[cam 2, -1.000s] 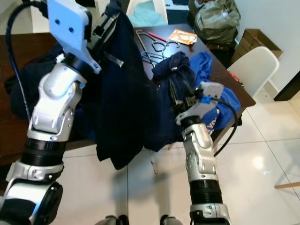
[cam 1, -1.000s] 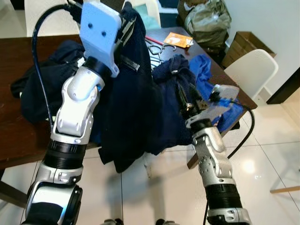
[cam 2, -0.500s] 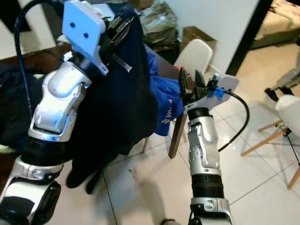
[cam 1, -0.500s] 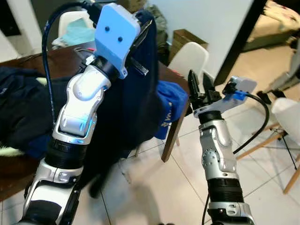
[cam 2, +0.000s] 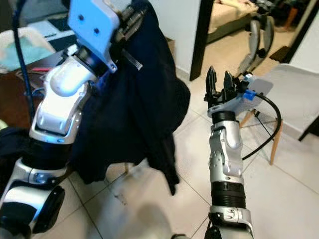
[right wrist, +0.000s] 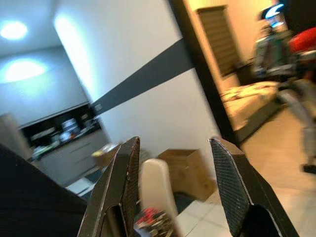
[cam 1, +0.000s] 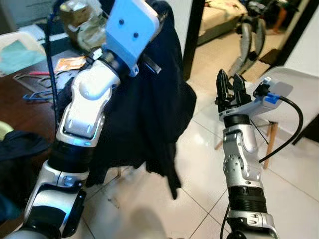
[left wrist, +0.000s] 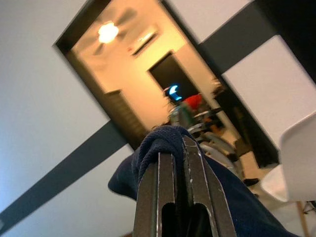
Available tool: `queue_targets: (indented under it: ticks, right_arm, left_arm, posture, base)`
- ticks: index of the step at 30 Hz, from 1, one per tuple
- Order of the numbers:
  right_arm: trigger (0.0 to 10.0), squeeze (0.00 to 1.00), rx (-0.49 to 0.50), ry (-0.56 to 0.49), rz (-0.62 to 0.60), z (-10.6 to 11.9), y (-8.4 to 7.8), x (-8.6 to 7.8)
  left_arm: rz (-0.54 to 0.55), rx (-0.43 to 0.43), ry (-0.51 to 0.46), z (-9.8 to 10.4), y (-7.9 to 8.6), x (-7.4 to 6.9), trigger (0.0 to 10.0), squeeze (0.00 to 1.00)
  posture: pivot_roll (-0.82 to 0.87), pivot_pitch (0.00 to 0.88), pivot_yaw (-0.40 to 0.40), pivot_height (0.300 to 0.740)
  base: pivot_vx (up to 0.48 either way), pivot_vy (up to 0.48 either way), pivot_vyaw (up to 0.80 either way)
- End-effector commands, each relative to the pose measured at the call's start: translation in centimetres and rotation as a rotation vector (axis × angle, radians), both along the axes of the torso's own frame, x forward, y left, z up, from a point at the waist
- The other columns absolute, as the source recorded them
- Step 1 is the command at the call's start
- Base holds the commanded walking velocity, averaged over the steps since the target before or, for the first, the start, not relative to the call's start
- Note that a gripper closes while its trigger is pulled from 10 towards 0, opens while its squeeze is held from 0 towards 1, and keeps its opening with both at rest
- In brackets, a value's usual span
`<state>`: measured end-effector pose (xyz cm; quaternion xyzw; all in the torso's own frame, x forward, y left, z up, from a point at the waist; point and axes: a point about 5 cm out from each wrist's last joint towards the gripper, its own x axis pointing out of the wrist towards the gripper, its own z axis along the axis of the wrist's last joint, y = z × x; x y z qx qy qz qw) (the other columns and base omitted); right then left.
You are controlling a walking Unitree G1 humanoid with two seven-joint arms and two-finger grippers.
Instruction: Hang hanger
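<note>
A dark navy garment (cam 1: 149,109) hangs in long folds from my raised left gripper (cam 1: 155,14), which is shut on its top edge. In the left wrist view the two fingers (left wrist: 159,173) pinch a fold of the blue cloth (left wrist: 126,175). Any hanger inside the garment is hidden by the cloth. To the garment's right, my right gripper (cam 1: 229,82) is held up in the air, apart from the garment; it is open and empty, its fingers (right wrist: 126,168) spread wide. Loose wire hangers (cam 1: 30,79) lie on the dark table (cam 1: 20,112) at my left.
A white chair (cam 1: 286,97) stands close behind my right arm. A dark door frame (cam 1: 192,35) opens onto a lit room where another robot (cam 1: 249,30) stands. An orange packet (cam 1: 70,63) lies on the table, and a bag (cam 1: 79,20) stands beyond it. Pale tiled floor (cam 1: 199,164) spreads below.
The view has swung right, away from the table. The garment now hangs free over the floor from my left gripper. My right gripper has left the clothes pile and stands open in the air.
</note>
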<state>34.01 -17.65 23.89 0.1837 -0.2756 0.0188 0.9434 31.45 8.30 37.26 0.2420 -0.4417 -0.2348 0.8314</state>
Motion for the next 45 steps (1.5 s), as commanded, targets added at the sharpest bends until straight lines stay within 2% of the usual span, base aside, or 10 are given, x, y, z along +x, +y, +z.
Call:
queue_targets:
  ticks: [1, 11, 13, 16, 20, 24, 28, 31, 37, 45]
  right_arm:
    - [10.0, 0.00, 0.011, -0.016, -0.007, 0.4, -0.1, 0.0]
    - [10.0, 0.00, -0.017, 0.124, -0.128, -1.9, -2.1, 0.2]
    - [10.0, 0.00, -0.034, 0.209, -0.192, -3.6, -3.1, 0.2]
    - [10.0, 0.00, -0.036, 0.229, -0.212, -4.2, -3.5, 0.1]
    - [10.0, 0.00, -0.078, 0.359, -0.230, -8.2, -4.1, -0.7]
    - [10.0, 0.00, -0.103, 0.442, -0.220, -10.2, -4.0, -1.0]
    - [10.0, 0.00, -0.149, 0.635, -0.242, -14.9, -4.3, -2.3]
    - [10.0, 0.00, -0.173, 0.805, -0.238, -19.3, -4.4, -4.3]
    - [10.0, 0.00, -0.212, 0.921, -0.124, -22.1, -2.8, -5.7]
    - [10.0, 0.00, -0.238, 0.913, -0.032, -22.5, -0.7, -5.6]
  left_arm:
    - [-0.014, 0.020, -0.068, 1.0, 0.0, -0.6, 10.0, 0.00]
    - [-0.102, 0.039, 0.163, -1.9, -1.8, 1.3, 10.0, 0.00]
    - [0.065, 0.108, 0.411, -6.5, -0.8, 3.9, 10.0, 0.00]
    - [0.150, 0.137, 0.507, -8.6, 0.0, 4.8, 10.0, 0.00]
    - [0.304, -0.059, 0.827, -17.4, 3.6, 5.2, 10.0, 0.00]
    - [0.362, -0.160, 0.938, -20.2, 4.6, 4.8, 10.0, 0.00]
    - [0.494, -0.323, 1.173, -26.3, 6.8, 3.2, 10.0, 0.00]
    - [0.539, -0.519, 1.534, -32.5, 8.0, 0.1, 10.0, 0.00]
    - [0.546, -0.557, 1.610, -34.0, 8.1, -1.4, 10.0, 0.00]
    - [0.642, -0.675, 1.304, -33.0, 9.3, -1.6, 10.0, 0.00]
  posture:
    - [-0.02, 0.085, -0.010, 0.740]
    - [-0.03, 0.082, 0.005, 0.740]
    - [-0.05, 0.082, 0.028, 0.740]
    - [-0.05, 0.082, 0.028, 0.740]
    - [-0.06, 0.085, 0.032, 0.740]
    - [-0.07, 0.083, 0.031, 0.740]
    - [-0.07, 0.082, 0.023, 0.740]
    - [-0.07, 0.082, 0.023, 0.740]
    - [-0.09, 0.084, 0.012, 0.740]
    - [-0.08, 0.075, -0.030, 0.740]
  base:
    - [0.000, 0.000, -0.80]
    - [0.000, 0.000, -0.80]
    - [0.000, 0.000, -0.80]
    - [0.000, 0.000, -0.80]
    - [0.000, 0.000, -0.80]
    - [0.000, 0.000, -0.80]
    - [0.000, 0.000, -0.80]
    - [0.000, 0.000, -0.80]
    - [0.000, 0.000, -0.80]
    - [0.000, 0.000, -0.80]
